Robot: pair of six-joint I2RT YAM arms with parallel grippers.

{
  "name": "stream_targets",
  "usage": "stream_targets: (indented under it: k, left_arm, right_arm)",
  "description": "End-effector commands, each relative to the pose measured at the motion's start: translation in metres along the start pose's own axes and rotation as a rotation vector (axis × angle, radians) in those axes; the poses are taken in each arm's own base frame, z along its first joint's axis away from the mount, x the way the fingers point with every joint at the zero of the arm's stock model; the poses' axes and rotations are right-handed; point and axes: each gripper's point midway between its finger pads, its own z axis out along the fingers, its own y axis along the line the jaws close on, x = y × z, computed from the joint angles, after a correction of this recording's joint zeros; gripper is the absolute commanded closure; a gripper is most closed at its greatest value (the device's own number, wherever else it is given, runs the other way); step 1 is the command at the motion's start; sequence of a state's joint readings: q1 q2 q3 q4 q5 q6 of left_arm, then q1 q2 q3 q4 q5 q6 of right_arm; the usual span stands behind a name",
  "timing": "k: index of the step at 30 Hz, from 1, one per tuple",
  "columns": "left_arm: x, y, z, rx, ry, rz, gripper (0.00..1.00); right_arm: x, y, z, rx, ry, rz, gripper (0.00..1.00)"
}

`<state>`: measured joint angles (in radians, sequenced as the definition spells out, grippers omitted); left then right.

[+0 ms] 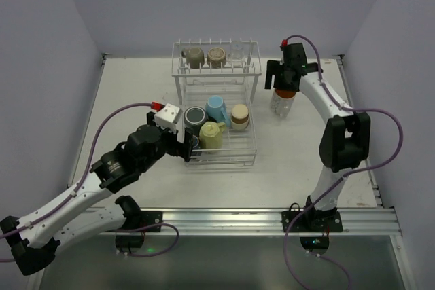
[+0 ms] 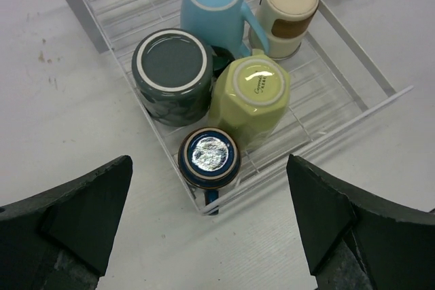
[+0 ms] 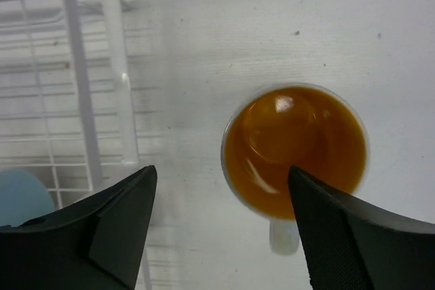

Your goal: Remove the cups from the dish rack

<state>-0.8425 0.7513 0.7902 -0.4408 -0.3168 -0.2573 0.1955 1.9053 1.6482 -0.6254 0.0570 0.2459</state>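
Note:
The white wire dish rack stands mid-table. Its upper shelf holds an olive cup, a tan cup and a clear glass. The lower basket holds upturned cups: dark green, light blue, yellow-green, tan and brown, and a small dark blue one at the near corner. My left gripper is open and empty, just above and short of that small cup. My right gripper is open above the table. The white cup with the orange inside stands upright there, right of the rack.
The white cup also shows under the right gripper in the top view. The rack's upright post is close to my right gripper's left finger. Purple walls enclose the table on three sides. Bare table lies left of the rack.

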Motion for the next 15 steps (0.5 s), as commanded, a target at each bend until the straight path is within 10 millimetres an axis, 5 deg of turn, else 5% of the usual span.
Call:
stream_targets:
  k: [1, 3, 4, 5, 7, 9, 10, 15]
  left_arm:
    - [-0.027, -0.022, 0.004, 0.081, -0.016, -0.044, 0.00]
    - [-0.022, -0.034, 0.018, 0.092, 0.030, -0.036, 0.00]
    - [-0.028, -0.039, 0.021, 0.095, 0.027, -0.037, 0.00]
    - [-0.028, -0.042, 0.026, 0.087, 0.039, -0.040, 0.00]
    - [-0.022, -0.047, 0.042, 0.061, 0.083, -0.032, 0.00]
    - [-0.013, -0.046, 0.057, 0.009, 0.121, -0.028, 0.00]
    - [-0.015, -0.047, 0.061, -0.003, 0.122, -0.036, 0.00]
    - [-0.014, -0.053, 0.082, -0.041, 0.142, -0.039, 0.00]
  right_arm:
    - [-0.052, 0.019, -0.081, -0.112, -0.262, 0.049, 0.18]
    - [-0.041, 0.018, -0.093, -0.134, -0.280, 0.071, 0.08]
    - [-0.051, 0.023, -0.120, -0.180, -0.361, 0.091, 0.05]
    - [-0.032, 0.022, -0.117, -0.193, -0.340, 0.098, 0.01]
    - [-0.035, 0.029, -0.156, -0.278, -0.443, 0.125, 0.01]
    - [-0.009, 0.032, -0.158, -0.331, -0.441, 0.138, 0.01]
    - [-0.011, 0.040, -0.182, -0.402, -0.503, 0.142, 0.01]
    - [0.027, 0.044, -0.184, -0.472, -0.472, 0.125, 0.01]
